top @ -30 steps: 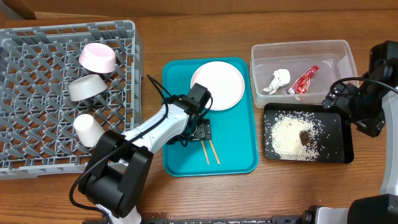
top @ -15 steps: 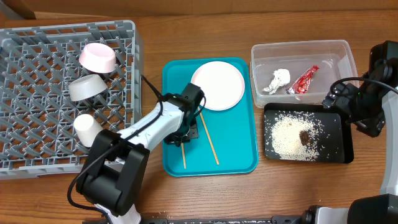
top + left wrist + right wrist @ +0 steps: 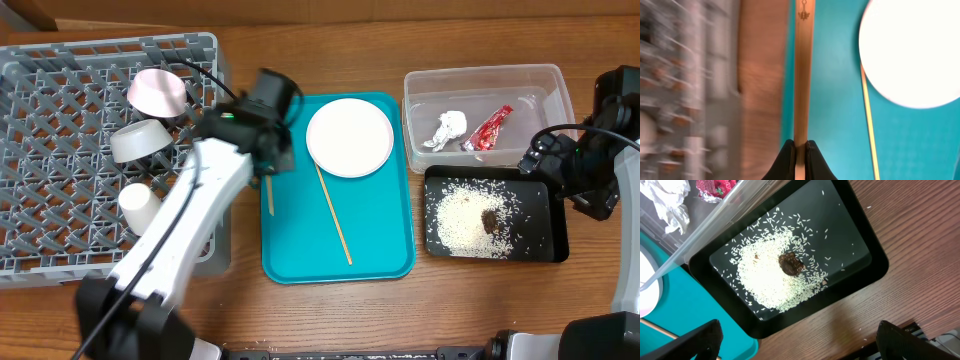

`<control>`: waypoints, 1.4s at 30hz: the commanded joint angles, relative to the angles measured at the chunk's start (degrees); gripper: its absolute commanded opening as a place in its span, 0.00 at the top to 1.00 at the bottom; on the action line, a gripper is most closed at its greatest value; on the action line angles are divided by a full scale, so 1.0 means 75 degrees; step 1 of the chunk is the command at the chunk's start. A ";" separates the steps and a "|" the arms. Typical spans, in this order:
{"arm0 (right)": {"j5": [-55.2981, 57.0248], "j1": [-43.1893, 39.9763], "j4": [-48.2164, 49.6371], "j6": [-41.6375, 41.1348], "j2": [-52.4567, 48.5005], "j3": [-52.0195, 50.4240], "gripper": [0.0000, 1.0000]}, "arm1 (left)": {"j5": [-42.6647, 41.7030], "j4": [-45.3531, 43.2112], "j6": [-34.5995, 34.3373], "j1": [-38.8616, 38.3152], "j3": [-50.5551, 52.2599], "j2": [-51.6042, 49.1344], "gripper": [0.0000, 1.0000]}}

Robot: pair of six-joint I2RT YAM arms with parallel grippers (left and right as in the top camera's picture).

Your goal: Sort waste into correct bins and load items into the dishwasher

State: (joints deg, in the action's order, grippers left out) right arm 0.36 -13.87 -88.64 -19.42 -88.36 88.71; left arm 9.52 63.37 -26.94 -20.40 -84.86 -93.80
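Note:
My left gripper (image 3: 268,166) is shut on one wooden chopstick (image 3: 269,196) and holds it above the left edge of the teal tray (image 3: 380,250). In the left wrist view the stick (image 3: 801,75) runs straight out from the pinched jaws (image 3: 801,146). The other chopstick (image 3: 334,215) lies on the teal tray below the white plate (image 3: 349,137). The grey dish rack (image 3: 60,200) holds a pink dish (image 3: 157,92), a grey bowl (image 3: 139,140) and a white cup (image 3: 137,205). My right gripper (image 3: 800,350) stands open over the black tray (image 3: 860,240).
The clear tub (image 3: 530,85) holds a white tissue (image 3: 450,127) and a red wrapper (image 3: 487,128). Rice (image 3: 462,222) and a brown lump (image 3: 490,218) lie in the black tray (image 3: 545,235). The dish rack's wall stands just left of my left gripper.
My left gripper shut on one chopstick, lifted it and swung up and left toward the rack. The other chopstick stayed on the teal tray. The right arm has not moved.

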 commanded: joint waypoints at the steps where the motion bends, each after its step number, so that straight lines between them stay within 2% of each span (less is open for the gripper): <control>1: -0.0006 -0.0012 0.0026 0.0044 0.0114 0.0070 0.00 | 0.0982 0.0181 0.0632 0.0618 -0.0157 0.0318 0.96; 10: -0.0009 -0.0012 0.0023 0.0044 0.0114 0.0070 0.00 | 0.0988 0.0035 0.1032 0.2014 -0.0149 -0.0070 0.96; 12: -0.0006 -0.0012 0.0003 0.0044 0.0114 0.0070 0.00 | 0.0985 0.0035 0.1032 0.2159 -0.0149 -0.0198 0.92; 13: -0.0006 -0.0012 0.0000 0.0044 0.0117 0.0070 0.00 | 0.0988 0.0029 0.1032 0.2212 -0.0149 -0.0239 0.83; 14: -0.0009 -0.0012 0.0003 0.0044 0.0114 0.0070 0.00 | 0.0988 0.0020 0.1099 0.2244 -0.0149 -0.0268 0.62; 15: -0.0006 -0.0012 0.0003 0.0044 0.0114 0.0070 0.00 | 0.0982 -0.0012 0.1192 0.2270 -0.0149 -0.0271 0.50; 18: -0.0006 -0.0012 0.0006 0.0044 0.0114 0.0070 0.00 | 0.0979 -0.0050 0.1311 0.2267 -0.0192 -0.0262 0.37; 22: -0.0006 -0.0012 0.0012 0.0044 0.0114 0.0070 0.00 | 0.0227 0.0122 0.1309 0.2215 -0.0367 -0.0248 0.34; 27: -0.0006 -0.0012 0.0029 0.0044 0.0114 0.0070 0.00 | -0.1763 0.0256 0.1157 0.1731 -0.0312 -0.0227 0.29; 31: -0.0006 -0.0012 0.0032 0.0047 0.0114 0.0070 0.00 | -0.1789 0.0239 0.0597 0.0790 -0.0099 -0.0239 0.21; 34: -0.0006 -0.0012 0.0035 0.0044 0.0117 0.0070 0.00 | -0.1786 -0.0323 -0.0469 -0.0286 0.0525 -0.0251 0.16; 39: -0.0009 -0.0012 0.0035 0.0044 0.0114 0.0070 0.00 | -0.1722 -0.1871 -0.1644 -0.1399 0.1798 -0.0399 0.23; 42: -0.0009 -0.0012 0.0035 0.0044 0.0117 0.0070 0.00 | -0.1495 -0.2562 -0.1699 -0.1818 0.2282 -0.0577 0.24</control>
State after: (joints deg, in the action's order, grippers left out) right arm 0.38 -13.87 -88.53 -19.42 -88.36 88.71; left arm -2.98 47.11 -34.26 -31.27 -71.53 -96.33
